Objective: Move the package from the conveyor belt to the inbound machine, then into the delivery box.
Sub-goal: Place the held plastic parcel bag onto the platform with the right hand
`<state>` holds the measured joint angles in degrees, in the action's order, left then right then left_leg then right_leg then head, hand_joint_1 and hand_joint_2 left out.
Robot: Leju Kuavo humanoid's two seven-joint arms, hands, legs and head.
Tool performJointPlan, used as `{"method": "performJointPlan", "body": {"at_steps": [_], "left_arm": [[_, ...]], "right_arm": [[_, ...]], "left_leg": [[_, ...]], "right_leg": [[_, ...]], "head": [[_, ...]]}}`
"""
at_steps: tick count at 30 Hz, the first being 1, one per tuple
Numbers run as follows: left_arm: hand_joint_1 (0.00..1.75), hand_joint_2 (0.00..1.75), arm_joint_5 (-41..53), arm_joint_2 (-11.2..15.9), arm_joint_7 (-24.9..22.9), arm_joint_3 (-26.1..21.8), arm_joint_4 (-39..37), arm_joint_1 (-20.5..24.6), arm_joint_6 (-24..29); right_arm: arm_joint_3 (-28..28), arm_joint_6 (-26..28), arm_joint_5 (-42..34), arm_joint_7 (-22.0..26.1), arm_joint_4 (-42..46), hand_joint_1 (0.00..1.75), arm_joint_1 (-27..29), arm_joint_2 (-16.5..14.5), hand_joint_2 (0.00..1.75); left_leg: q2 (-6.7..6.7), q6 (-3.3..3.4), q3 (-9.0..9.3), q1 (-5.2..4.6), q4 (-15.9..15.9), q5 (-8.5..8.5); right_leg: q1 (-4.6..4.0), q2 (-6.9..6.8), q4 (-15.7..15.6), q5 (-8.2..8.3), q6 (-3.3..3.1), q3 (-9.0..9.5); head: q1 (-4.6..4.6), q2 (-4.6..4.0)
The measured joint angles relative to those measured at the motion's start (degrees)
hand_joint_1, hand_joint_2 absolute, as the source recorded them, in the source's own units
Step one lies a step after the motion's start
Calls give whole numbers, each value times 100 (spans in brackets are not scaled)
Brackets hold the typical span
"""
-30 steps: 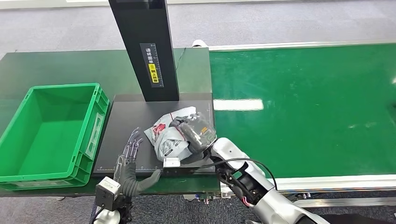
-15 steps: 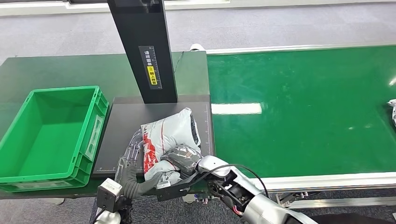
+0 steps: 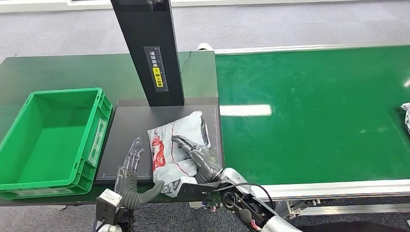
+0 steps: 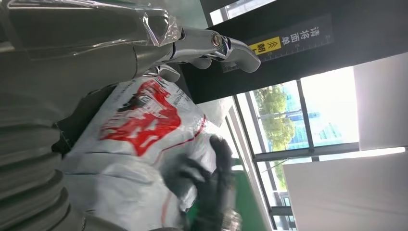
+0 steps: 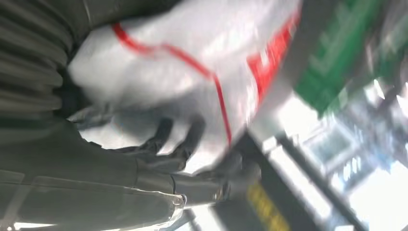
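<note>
The package (image 3: pixel 171 145), a white-grey bag with red print, lies on the black plate (image 3: pixel 130 125) of the inbound machine, its near corner over the plate's front edge. My right hand (image 3: pixel 196 155) is moving quickly over the package with its fingers stretched out across it. My left hand (image 3: pixel 129 170) is open beside the package's left edge, fingers straight, thumb reaching toward the bag's near corner. In the left wrist view the package (image 4: pixel 139 125) shows close up with the right hand's dark fingers (image 4: pixel 211 178) on it. The right wrist view is blurred; the package (image 5: pixel 192 57) lies against the fingers (image 5: pixel 168 144).
A green crate (image 3: pixel 29 176) stands left of the plate. The machine's black column (image 3: pixel 147 48) rises at the plate's back. The green conveyor belt (image 3: pixel 314 111) runs to the right, with another package (image 3: pixel 405 113) at its far right edge.
The right hand has set the package down flat on the plate and loosened, its fingers now stretched over the bag. The left hand has slipped slightly toward me beside it.
</note>
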<state>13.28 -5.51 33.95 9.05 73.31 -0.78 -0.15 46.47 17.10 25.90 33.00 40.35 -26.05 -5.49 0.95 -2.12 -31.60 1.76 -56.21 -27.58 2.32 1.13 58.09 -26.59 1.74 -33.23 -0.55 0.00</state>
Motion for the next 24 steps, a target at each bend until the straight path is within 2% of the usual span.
{"method": "performJointPlan", "body": {"at_steps": [5, 9, 14, 17, 20, 24], "left_arm": [[0, 175, -38, 0, -17, 8, 35, -7, -46], [0, 175, -40, 0, -31, 18, 34, 48, -143], [0, 175, -13, 0, -30, 103, -44, 207, -215], [0, 175, -78, 4, -18, 140, -89, 280, -288], [0, 175, -169, 27, -4, 140, -115, 315, -381], [0, 175, -130, 76, 48, 126, -176, 327, -478]], "right_arm": [[-536, 666, -588, 452, 638, 0, 433, 139, 175], [-808, 1249, -715, 652, 1033, 0, 663, 264, 175], [-966, 1469, -773, 677, 1492, 0, 889, 383, 175], [-1051, 1170, -795, 475, 1799, 0, 1021, 471, 175], [-1188, 491, -779, 104, 2173, 0, 1211, 624, 175], [-1369, -1228, -631, -749, 2471, 0, 1458, 916, 175]], "left_leg": [[0, 1, -16, -1, -1, -1], [0, 1, -19, -1, -1, -1], [1, 1, -20, -1, -1, -1], [0, 1, -21, -1, -1, -1], [-1, 1, -24, -1, -1, -1], [-5, 1, -28, -1, -1, -2]], "right_leg": [[1, -2, 0, 0, 0, -16], [1, -2, -1, 0, 0, -20], [1, -3, 0, 0, 0, -21], [1, -3, 0, 0, 0, -22], [1, -4, 0, 0, 0, -23], [2, -8, -1, -1, 1, -26]], "head": [[0, 0], [1, 0], [1, 0], [1, 0], [0, 0], [1, 0]]}}
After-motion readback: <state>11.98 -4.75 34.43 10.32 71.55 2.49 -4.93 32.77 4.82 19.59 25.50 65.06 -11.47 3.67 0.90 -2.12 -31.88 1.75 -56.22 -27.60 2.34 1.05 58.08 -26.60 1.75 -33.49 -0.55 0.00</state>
